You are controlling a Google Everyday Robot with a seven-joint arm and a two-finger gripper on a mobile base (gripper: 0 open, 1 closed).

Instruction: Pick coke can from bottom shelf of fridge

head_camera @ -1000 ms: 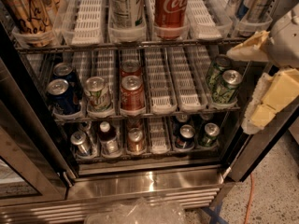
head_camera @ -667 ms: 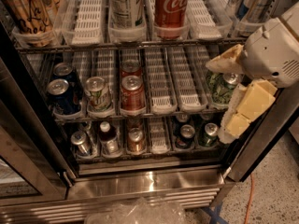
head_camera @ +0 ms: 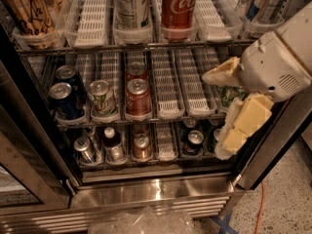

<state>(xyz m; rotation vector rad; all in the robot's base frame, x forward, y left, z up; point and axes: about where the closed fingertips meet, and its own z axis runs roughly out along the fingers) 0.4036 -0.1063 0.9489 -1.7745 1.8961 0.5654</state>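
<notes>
Coke can (head_camera: 138,97): in fridge (head_camera: 146,194), ungrasped. End effector (head_camera: 214,115): right, wide open, empty. Reach, grasp, withdrawal outstanding.

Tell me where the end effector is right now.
In the camera view the end effector is at the right, open, in front of the right end of the fridge's middle and bottom shelves, with a green can behind it.
</notes>
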